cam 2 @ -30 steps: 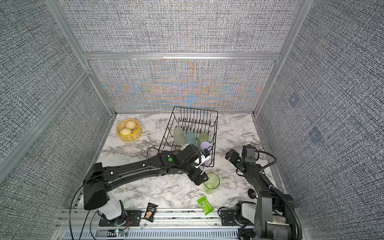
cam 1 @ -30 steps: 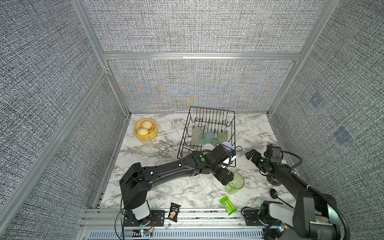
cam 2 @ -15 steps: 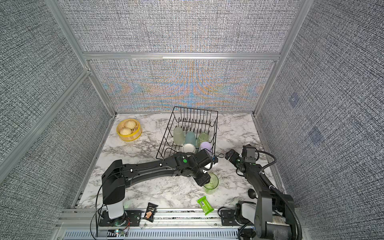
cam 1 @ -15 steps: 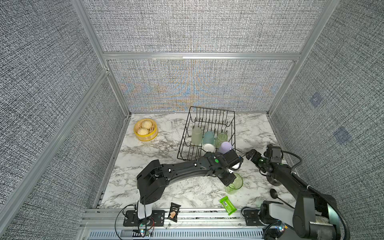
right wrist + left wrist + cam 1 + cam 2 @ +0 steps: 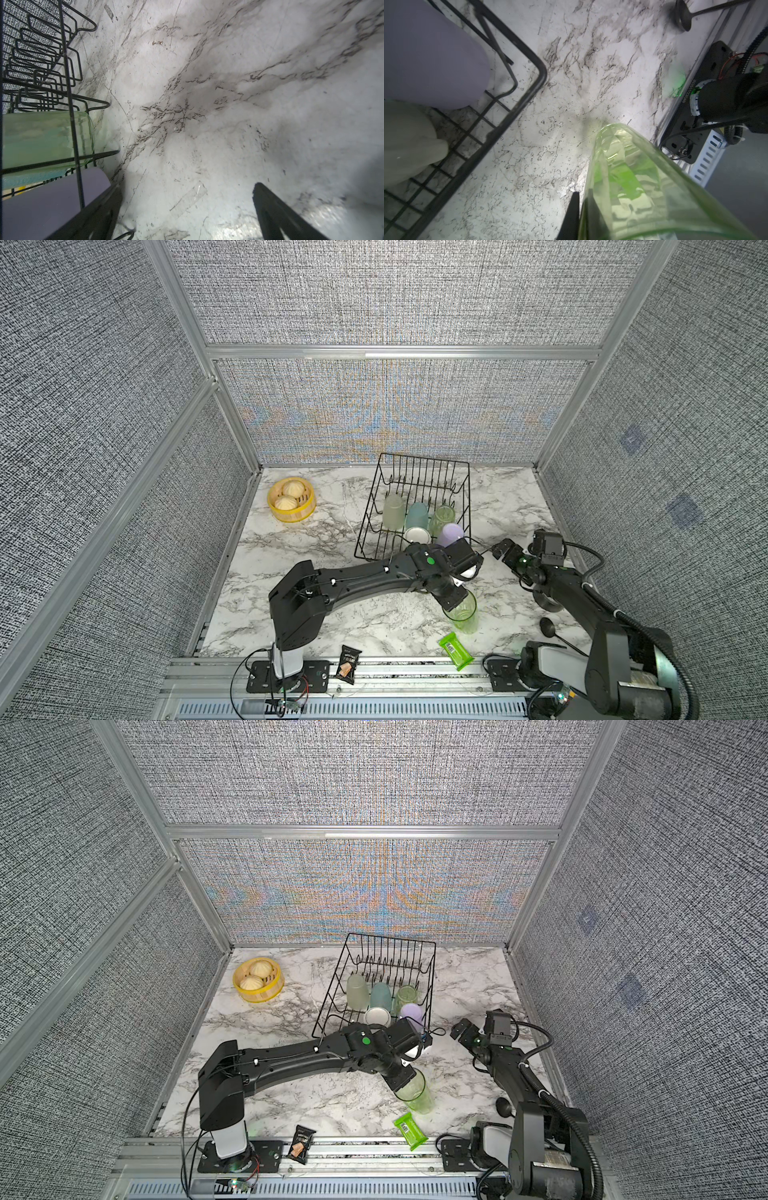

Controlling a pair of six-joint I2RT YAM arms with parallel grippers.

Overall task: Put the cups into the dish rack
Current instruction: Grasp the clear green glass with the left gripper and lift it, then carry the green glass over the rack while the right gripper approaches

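Closure: left hand (image 5: 581, 203), just spread, is now pinching green cup (image 5: 633, 176) wall | right hand (image 5: 187, 216) is staying spread | rack (image 5: 424, 458) is awaiting this last cup

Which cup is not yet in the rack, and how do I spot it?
Find the black wire dish rack at the back of the marble table, then come toward the near edge. Just behind a green packet is a clear green tumbler, mouth up, the left gripper pinching its wall. It is the only cup outside the rack; the other green tumbler sits inside.
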